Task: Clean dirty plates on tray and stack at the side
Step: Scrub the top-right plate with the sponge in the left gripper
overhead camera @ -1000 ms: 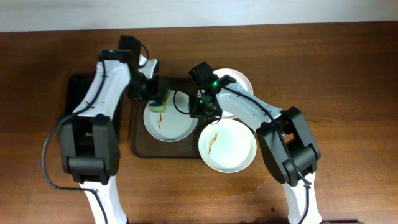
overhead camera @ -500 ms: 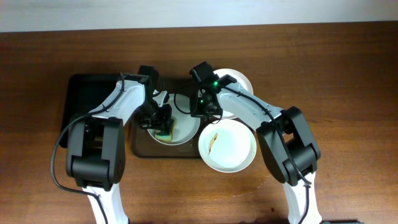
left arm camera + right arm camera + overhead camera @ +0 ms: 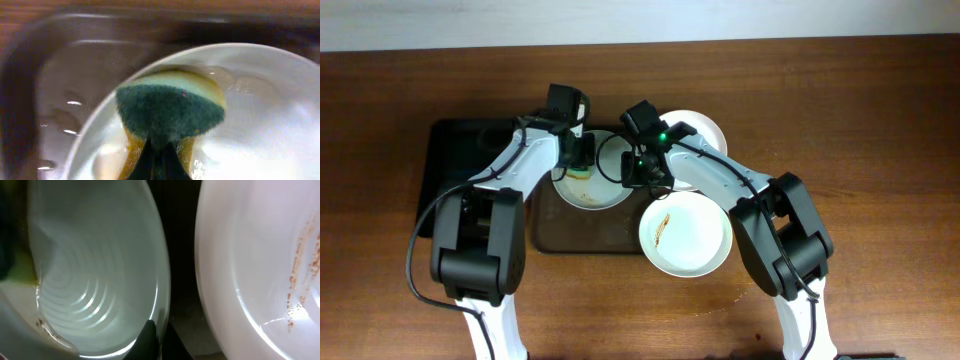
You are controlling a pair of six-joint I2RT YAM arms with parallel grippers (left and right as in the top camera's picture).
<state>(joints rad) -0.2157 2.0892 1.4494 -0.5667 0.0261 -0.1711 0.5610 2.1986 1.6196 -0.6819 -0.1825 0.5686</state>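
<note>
Between the left fingers (image 3: 157, 161), a sponge (image 3: 170, 112) presses on the wet plate (image 3: 260, 120), and the right fingers (image 3: 149, 336) pinch that plate's rim.
The left fingers are narrow, clamped on the sponge's yellow base. Its green scouring face lies ahead of the tips, against the plate's inner wall near the rim, and the tray (image 3: 60, 75) lies just beyond. The right fingers are closed over the rim. The plate's ringed, watery hollow is on one side of them, and a smeared plate (image 3: 260, 270) with brown-orange specks is on the other, across a dark gap. Seen from overhead, the wet plate sits on the tray beneath both sets of fingers. The smeared plate overhangs the tray onto the desk (image 3: 880, 120), and a third plate (image 3: 708, 132) lies behind the right fingers.
</note>
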